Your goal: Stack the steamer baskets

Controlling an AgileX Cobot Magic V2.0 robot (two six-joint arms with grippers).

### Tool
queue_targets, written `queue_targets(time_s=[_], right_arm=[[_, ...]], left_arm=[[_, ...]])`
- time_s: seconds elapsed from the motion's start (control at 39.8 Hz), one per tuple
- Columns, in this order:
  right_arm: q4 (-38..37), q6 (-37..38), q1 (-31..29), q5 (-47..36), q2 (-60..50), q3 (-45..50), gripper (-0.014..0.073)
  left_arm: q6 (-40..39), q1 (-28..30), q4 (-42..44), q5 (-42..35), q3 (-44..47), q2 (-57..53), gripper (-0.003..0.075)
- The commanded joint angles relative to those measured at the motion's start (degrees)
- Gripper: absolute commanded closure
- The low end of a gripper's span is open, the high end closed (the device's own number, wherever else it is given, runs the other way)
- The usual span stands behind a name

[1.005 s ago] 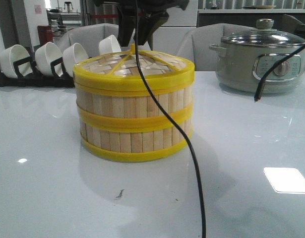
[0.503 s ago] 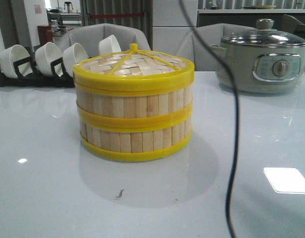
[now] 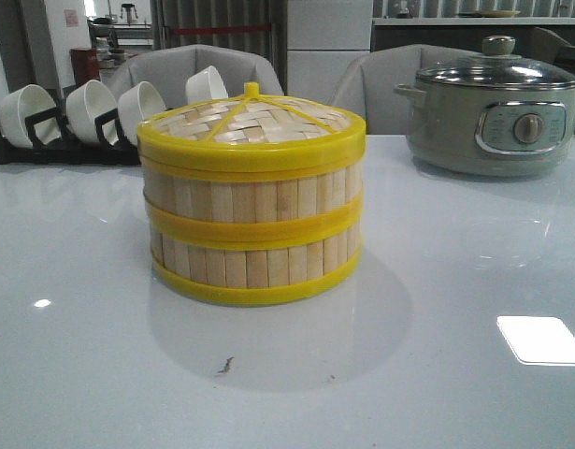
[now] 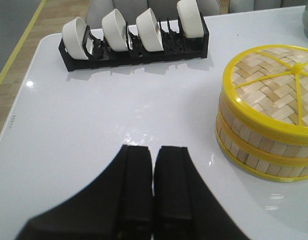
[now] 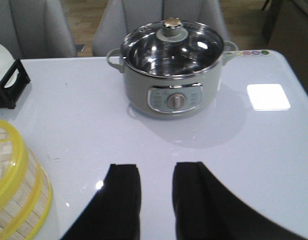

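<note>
Two steamer baskets sit stacked on the white worktop, the woven lid resting on top, yellow rims lined up. The left gripper hangs over bare worktop, its fingers pressed together with nothing between them; the stack stands off to one side of it, well apart, and the black rack of white bowls lies beyond its fingertips. The right gripper has its fingers parted, empty, over the worktop; the grey-green pot with its glass lid stands ahead of it, the baskets' yellow edge off to its side.
</note>
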Motion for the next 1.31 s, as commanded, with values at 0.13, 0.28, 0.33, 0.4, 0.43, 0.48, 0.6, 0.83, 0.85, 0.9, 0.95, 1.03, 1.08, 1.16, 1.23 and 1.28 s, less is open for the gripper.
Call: queue_targets(time_s=[0.13,0.28,0.33,0.4,0.43,0.48,0.6,0.83,0.85,0.9,0.95,1.03,1.08,1.16,1.23,1.28], right_arm=[[0.2,-0.6,-3.5,-8.6,-18.9,14.0,0.0295],[1.1,-0.6,-5.1,-8.6,-26.1,21.0,0.0297],[1.9,-0.6,-5.3,-8.8,-27.1,23.1,0.0309],[2.4,-0.6,-5.3,-9.3,-27.4,25.2,0.0353],[2.6,-0.6,-5.3,-9.5,-27.4,25.9,0.037],[2.7,-0.6,-5.3,-9.9,-27.4,26.7,0.0433],[2.8,-0.6,-5.3,-10.5,-27.4,26.9,0.0529],[2.8,-0.6,-5.3,-13.7,-27.4,26.9,0.0538],[2.8,-0.6,-5.3,-13.7,-27.4,26.9,0.0538],[2.9,-0.6,-5.3,-13.6,-27.4,26.9,0.0538],[3.0,-0.6,-5.3,-13.4,-27.4,26.9,0.0538],[3.0,-0.6,-5.3,-12.0,-27.4,26.9,0.0538],[3.0,-0.6,-5.3,-11.2,-27.4,26.9,0.0538],[3.0,-0.6,-5.3,-10.9,-27.4,26.9,0.0538],[3.0,-0.6,-5.3,-10.9,-27.4,26.9,0.0538],[3.0,-0.6,-5.3,-10.9,-27.4,26.9,0.0538]], left_arm=[[-0.6,-0.1,0.7,-4.7,-1.5,0.0,0.0635],[-0.6,-0.1,0.7,-4.7,-1.5,0.0,0.0635],[-0.6,-0.1,0.7,-4.7,-1.5,0.0,0.0635],[-0.6,-0.1,0.7,-4.7,-1.5,0.0,0.0635],[-0.6,-0.1,0.7,-4.7,-1.5,0.0,0.0635],[-0.6,-0.1,0.7,-4.7,-1.5,0.0,0.0635],[-0.6,-0.1,0.7,-4.7,-1.5,0.0,0.0635],[-0.6,-0.1,0.7,-4.7,-1.5,0.0,0.0635],[-0.6,-0.1,0.7,-4.7,-1.5,0.0,0.0635],[-0.6,-0.1,0.7,-4.7,-1.5,0.0,0.0635],[-0.6,-0.1,0.7,-4.7,-1.5,0.0,0.0635],[-0.6,-0.1,0.7,-4.7,-1.5,0.0,0.0635],[-0.6,-0.1,0.7,-4.7,-1.5,0.0,0.0635],[-0.6,-0.1,0.7,-4.7,-1.5,0.0,0.0635],[-0.6,-0.1,0.7,-4.7,-1.5,0.0,0.0635],[-0.6,-0.1,0.7,-4.7,-1.5,0.0,0.0635]])
